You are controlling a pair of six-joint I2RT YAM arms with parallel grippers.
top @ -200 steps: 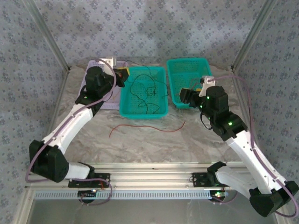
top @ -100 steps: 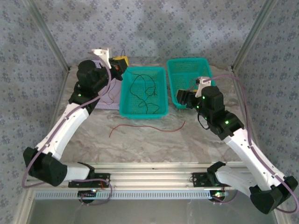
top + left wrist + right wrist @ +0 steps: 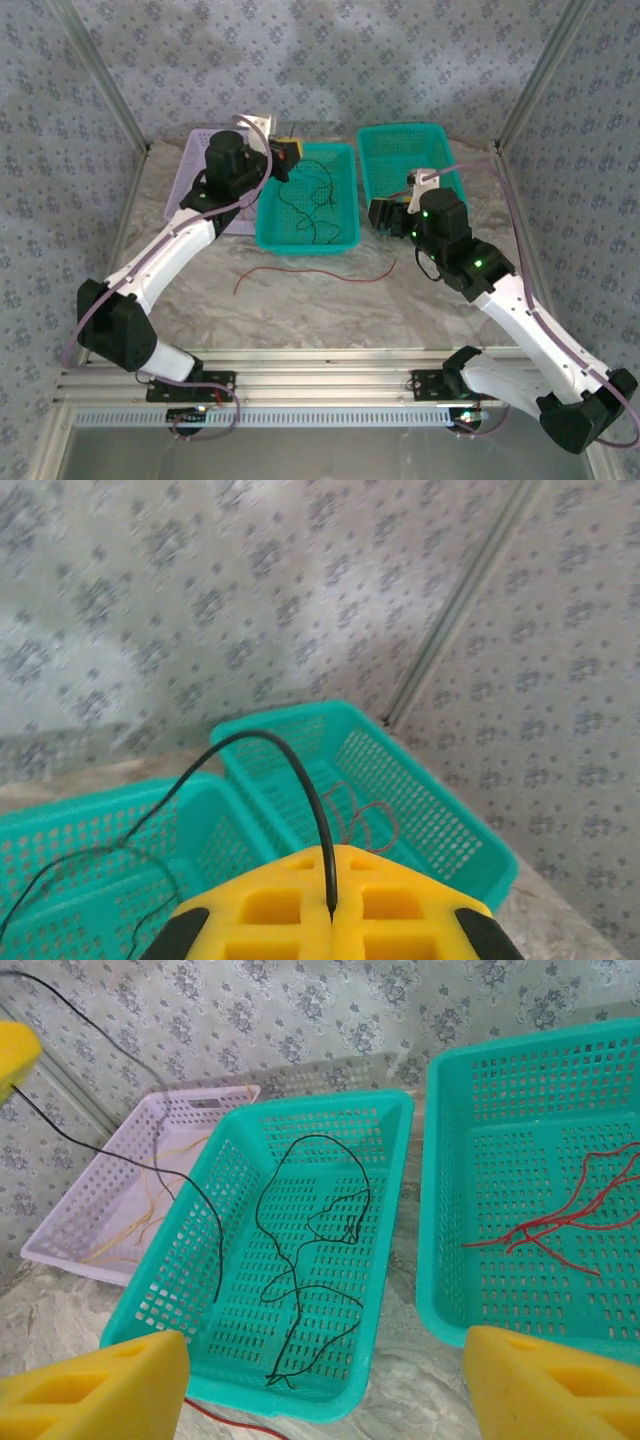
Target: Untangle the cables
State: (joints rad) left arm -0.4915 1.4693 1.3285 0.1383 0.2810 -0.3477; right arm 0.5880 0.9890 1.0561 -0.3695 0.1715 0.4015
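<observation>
These wires look hair-thin, near weightless and floppy. They'd likely snag on each other and slip through a loose pinch, so I'd take one near its end. The left hand (image 3: 332, 895) is clenched on one black wire (image 3: 290, 755), raised over the far-left corner of the middle teal basket (image 3: 330, 1105), where the other black wires (image 3: 320, 1240) lie looped together. The right hand (image 3: 325, 1360) hovers released at that basket's near-right side.

The right wrist view shows red wires (image 3: 560, 1220) in the right teal basket (image 3: 432, 1160) and yellow-orange wires (image 3: 150, 1215) in the lavender basket (image 3: 60, 1240) on the left. The overhead view adds a loose red wire (image 3: 310, 272) on the desk (image 3: 300, 310) just in front.
</observation>
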